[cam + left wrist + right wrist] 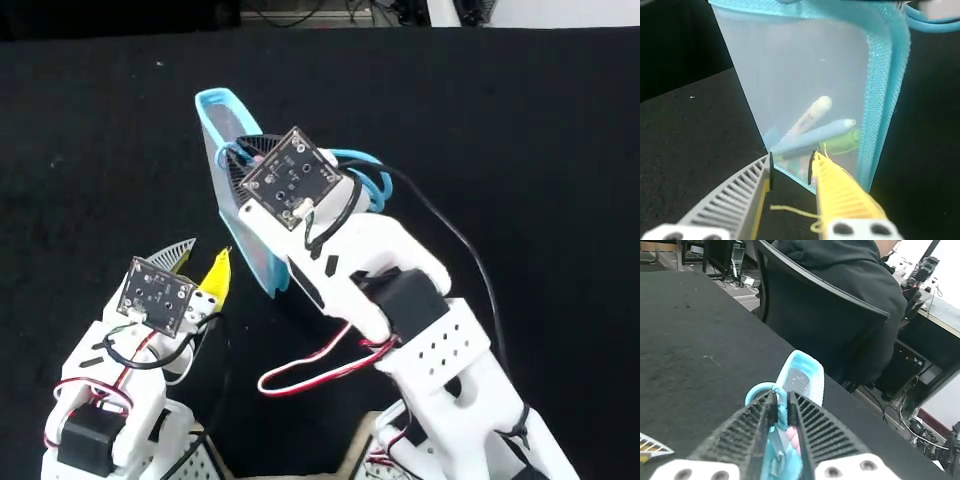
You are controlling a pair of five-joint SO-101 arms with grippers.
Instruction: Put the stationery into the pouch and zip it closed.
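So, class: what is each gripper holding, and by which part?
The right gripper is shut on the pouch, at its top edge. The left gripper is open at the pouch's bottom edge, holding nothing.

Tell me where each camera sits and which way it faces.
High view: above the table, looking down on left arm, right arm and pouch.
Left wrist view: on the left arm, facing pens inside the pouch, past its open left gripper.
Right wrist view: on the right arm, along the right gripper shut on the pouch.
All share the pouch.
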